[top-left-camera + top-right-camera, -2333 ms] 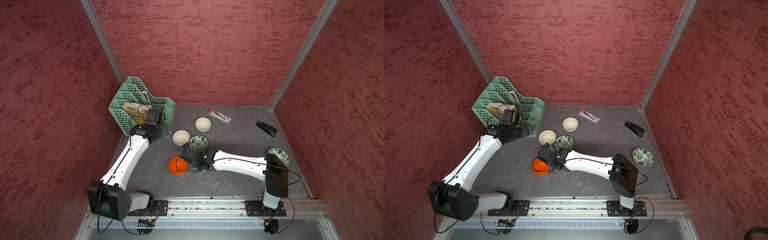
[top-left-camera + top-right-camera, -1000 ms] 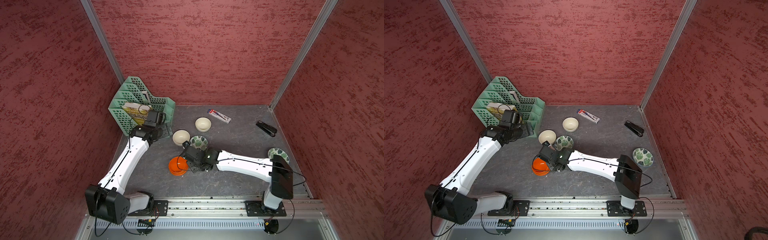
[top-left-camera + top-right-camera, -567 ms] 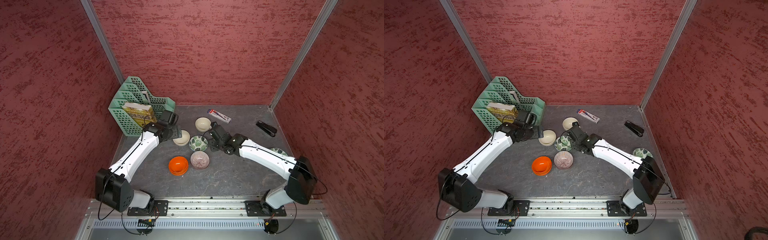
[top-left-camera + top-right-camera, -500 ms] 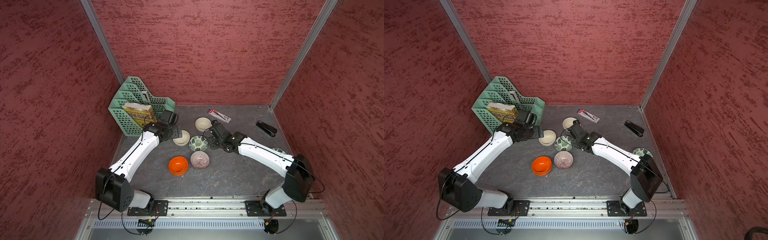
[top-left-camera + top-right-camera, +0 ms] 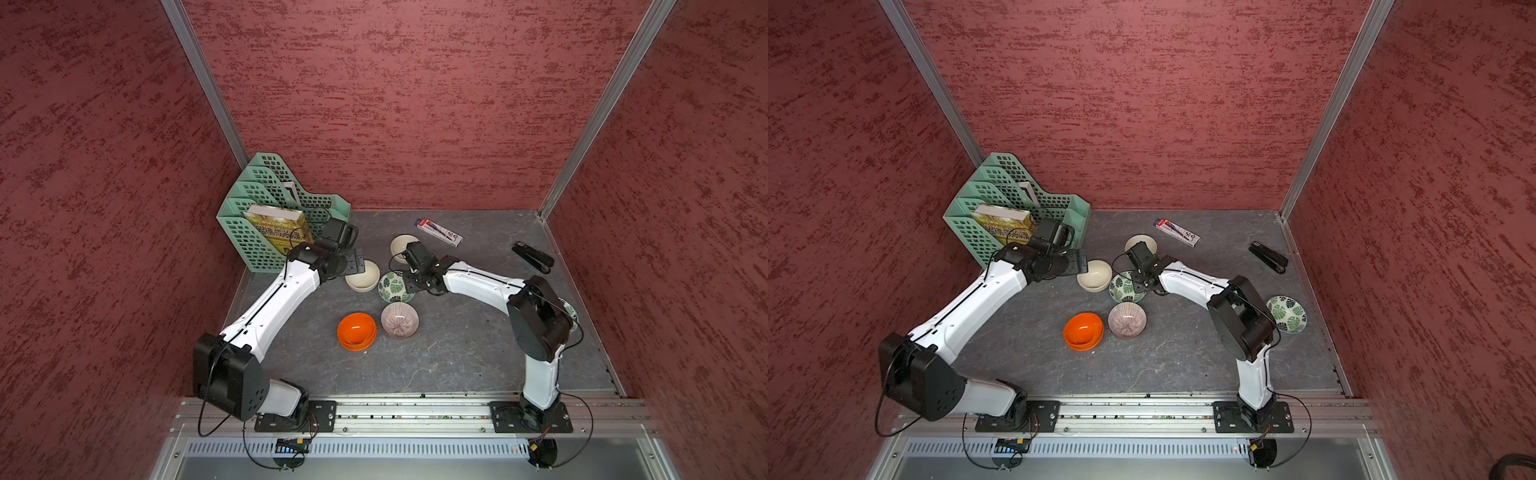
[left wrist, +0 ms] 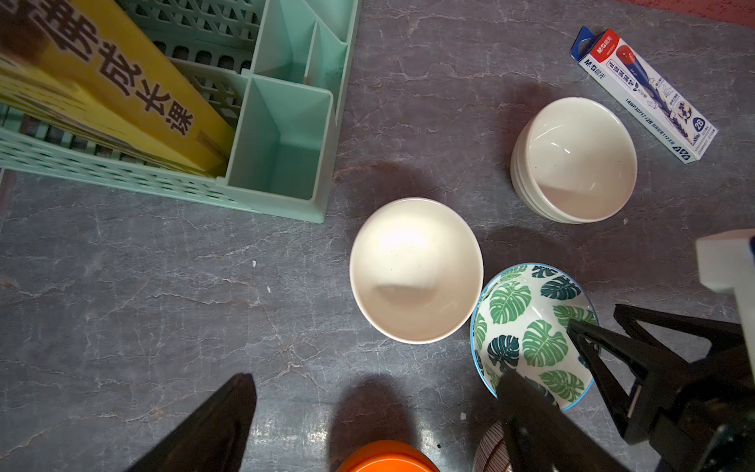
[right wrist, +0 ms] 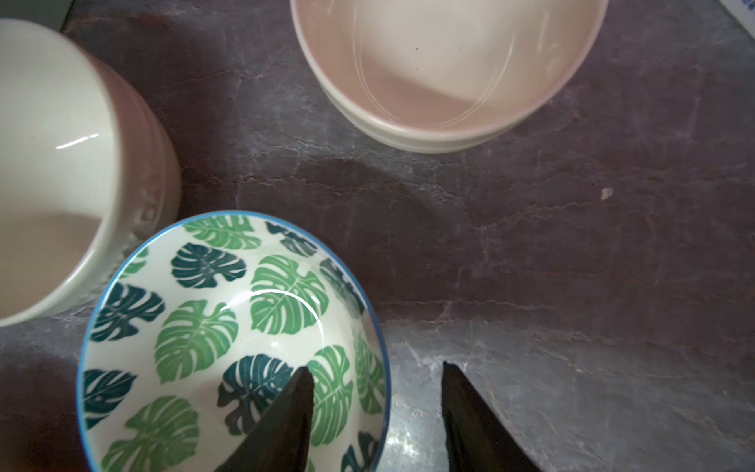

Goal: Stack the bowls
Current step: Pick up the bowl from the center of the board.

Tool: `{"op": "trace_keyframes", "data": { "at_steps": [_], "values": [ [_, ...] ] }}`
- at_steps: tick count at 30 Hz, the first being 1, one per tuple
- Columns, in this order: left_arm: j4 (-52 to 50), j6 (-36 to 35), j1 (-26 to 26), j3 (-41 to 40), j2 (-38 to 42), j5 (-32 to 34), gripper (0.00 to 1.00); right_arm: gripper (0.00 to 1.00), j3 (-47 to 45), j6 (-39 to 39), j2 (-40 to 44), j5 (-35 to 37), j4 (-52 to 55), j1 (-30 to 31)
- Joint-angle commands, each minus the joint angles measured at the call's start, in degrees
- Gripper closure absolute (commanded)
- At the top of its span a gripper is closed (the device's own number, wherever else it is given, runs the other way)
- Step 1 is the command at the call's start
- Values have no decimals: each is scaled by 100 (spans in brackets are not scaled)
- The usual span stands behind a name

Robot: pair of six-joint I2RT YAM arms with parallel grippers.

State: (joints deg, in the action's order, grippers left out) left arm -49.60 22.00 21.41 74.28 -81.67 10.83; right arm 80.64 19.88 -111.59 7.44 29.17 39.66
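Now: right fingers straddle the leaf bowl rim

The right fingers stand partly apart, one tip inside the leaf bowl and the other outside its blue rim, over the grey surface. Neither visibly presses the rim. The left fingers are spread wide and hold nothing, hovering just beside the cream bowl, which sits against the leaf bowl. A second cream bowl stands behind them. The orange bowl and striped bowl sit side by side, nearer the arms' bases. A second leaf bowl lies well apart, by the right arm's elbow.
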Motion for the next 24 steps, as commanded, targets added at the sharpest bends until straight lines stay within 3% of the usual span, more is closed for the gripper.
{"op": "trace_keyframes", "data": {
  "at_steps": [1, 16, 24],
  "values": [
    [65, -125, -42, 155, -14, 80, 5, 48, 205, 28, -139, -171, -243, -97],
    [96, -163, -117, 191, -58, 58, 5, 86, 77, 104, -314, -389, -444, -213],
    [169, -178, -154, 156, -60, 10, 5, 93, -542, 180, 253, -211, -524, -317]
  ]
}}
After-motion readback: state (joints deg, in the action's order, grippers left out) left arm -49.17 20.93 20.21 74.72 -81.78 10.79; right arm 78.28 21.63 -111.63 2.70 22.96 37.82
